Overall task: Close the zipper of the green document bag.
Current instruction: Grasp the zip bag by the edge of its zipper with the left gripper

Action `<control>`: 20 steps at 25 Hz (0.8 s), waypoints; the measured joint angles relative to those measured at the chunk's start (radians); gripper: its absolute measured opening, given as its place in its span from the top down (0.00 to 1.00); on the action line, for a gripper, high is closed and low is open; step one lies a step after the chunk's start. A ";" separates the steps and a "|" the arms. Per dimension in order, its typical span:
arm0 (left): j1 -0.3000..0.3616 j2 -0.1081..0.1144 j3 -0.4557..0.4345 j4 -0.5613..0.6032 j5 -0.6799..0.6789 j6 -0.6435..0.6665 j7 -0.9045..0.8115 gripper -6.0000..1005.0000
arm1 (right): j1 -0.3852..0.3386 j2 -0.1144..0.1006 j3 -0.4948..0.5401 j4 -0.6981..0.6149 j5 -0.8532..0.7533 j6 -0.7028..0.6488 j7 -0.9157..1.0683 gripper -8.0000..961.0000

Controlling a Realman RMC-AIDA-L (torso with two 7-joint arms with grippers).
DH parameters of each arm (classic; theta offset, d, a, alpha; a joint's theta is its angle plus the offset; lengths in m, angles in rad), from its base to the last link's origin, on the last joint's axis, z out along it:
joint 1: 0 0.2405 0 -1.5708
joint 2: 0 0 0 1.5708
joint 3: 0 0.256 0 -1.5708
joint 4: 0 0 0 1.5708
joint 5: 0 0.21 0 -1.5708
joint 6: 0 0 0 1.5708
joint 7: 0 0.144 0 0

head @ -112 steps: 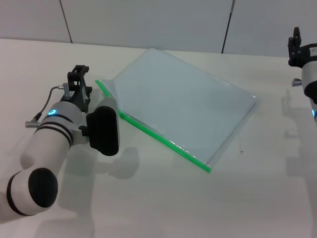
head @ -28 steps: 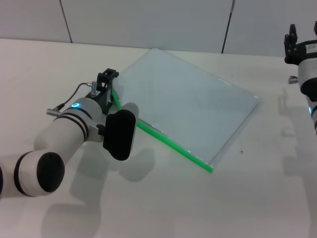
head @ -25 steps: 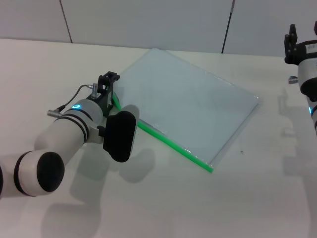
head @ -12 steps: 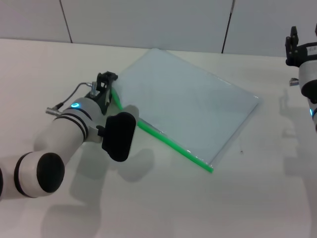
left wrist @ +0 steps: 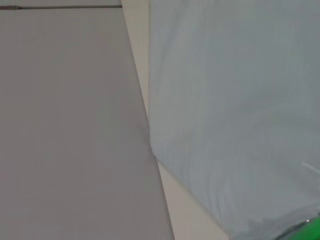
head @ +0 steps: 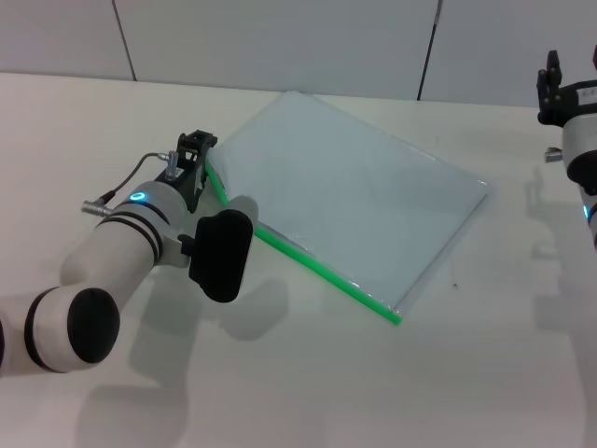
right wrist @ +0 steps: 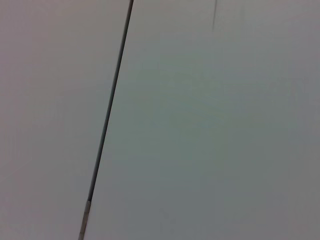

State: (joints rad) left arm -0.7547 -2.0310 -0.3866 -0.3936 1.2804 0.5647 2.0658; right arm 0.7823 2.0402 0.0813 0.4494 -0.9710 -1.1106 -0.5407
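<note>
The green document bag [head: 350,196] lies flat on the white table, a translucent pale blue-grey pouch turned at an angle. Its zipper [head: 317,271] is the bright green strip along the long edge nearest me, running from beside my left wrist to the front corner. My left gripper [head: 197,147] sits at the far left end of that strip, and the arm hides the strip's end. The left wrist view shows the bag's surface [left wrist: 235,115] and a sliver of green zipper [left wrist: 309,228]. At the far right my right gripper [head: 560,86] is held up, away from the bag.
A grey panelled wall [head: 280,42] stands behind the table's back edge. Bare white table [head: 373,392] stretches in front of the bag and to its right. The right wrist view shows only wall panels [right wrist: 210,125].
Since 4.5 s ago my left gripper has moved right onto the zipper's left end. Over the last second it has drifted slightly left and back there. The right arm has barely moved.
</note>
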 joint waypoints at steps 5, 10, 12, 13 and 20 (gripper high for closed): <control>0.000 0.000 0.000 0.001 -0.003 -0.002 0.025 0.55 | 0.000 0.000 0.000 0.000 0.000 0.000 0.000 0.46; 0.000 0.000 -0.002 0.002 -0.004 -0.002 0.053 0.55 | 0.000 0.000 0.000 0.000 0.000 0.000 0.000 0.46; 0.002 0.000 -0.002 0.003 -0.004 -0.002 0.072 0.55 | 0.000 0.000 0.000 0.000 0.000 0.000 0.000 0.46; 0.004 0.000 -0.003 0.002 -0.005 -0.002 0.082 0.55 | 0.000 0.000 0.000 0.000 0.000 0.000 0.000 0.46; 0.014 0.000 -0.029 0.003 -0.006 -0.004 0.159 0.55 | 0.000 0.000 0.000 0.000 0.000 0.000 0.000 0.46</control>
State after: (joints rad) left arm -0.7404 -2.0310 -0.4158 -0.3910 1.2746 0.5608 2.2248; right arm 0.7823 2.0402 0.0812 0.4494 -0.9710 -1.1105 -0.5404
